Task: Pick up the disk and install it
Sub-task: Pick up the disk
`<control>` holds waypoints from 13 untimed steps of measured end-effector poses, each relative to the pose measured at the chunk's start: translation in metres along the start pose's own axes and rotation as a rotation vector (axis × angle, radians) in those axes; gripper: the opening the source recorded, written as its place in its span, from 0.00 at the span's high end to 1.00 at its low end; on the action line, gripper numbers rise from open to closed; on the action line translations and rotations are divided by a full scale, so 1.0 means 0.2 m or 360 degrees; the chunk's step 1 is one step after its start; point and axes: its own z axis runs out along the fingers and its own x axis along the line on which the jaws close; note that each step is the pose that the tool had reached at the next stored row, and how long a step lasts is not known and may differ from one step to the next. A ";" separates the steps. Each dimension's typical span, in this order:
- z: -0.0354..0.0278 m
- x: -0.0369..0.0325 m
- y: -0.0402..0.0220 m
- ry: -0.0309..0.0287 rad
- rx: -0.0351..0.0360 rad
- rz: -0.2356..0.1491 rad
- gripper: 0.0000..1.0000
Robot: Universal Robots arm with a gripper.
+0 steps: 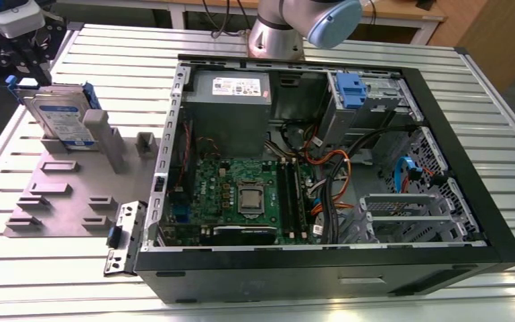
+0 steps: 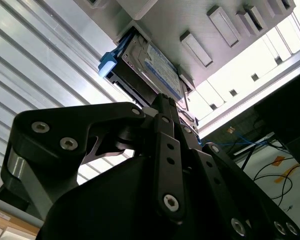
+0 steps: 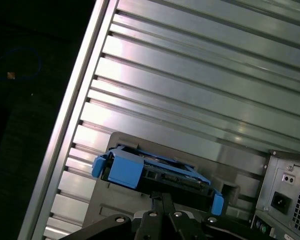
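Disk (image 1: 61, 117) stands on edge in a slot of a grey fixture (image 1: 61, 194) on the tabletop (image 1: 61, 282), just outside the open computer case (image 1: 267, 278), on the exterior view's left; its blue carrier frames the labelled face. Our gripper (image 1: 32, 79) hangs at the disk's upper edge, on the corner farther from the case; in the second wrist view the fingers (image 2: 165, 112) look drawn close together with their tips at the carrier's rim; we cannot tell whether they pinch any of it. We judge the task barely begun; of its 2 parts, the pick-up is at the grasping stage, with the disk not yet out of its slot; the install inside the case is wholly left.
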 end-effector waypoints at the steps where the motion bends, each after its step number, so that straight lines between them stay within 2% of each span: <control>1: 0.000 0.000 0.000 0.00000 0.0000 -0.0001 0.89; 13: 0.000 0.000 0.000 0.00007 0.0000 -0.0018 0.89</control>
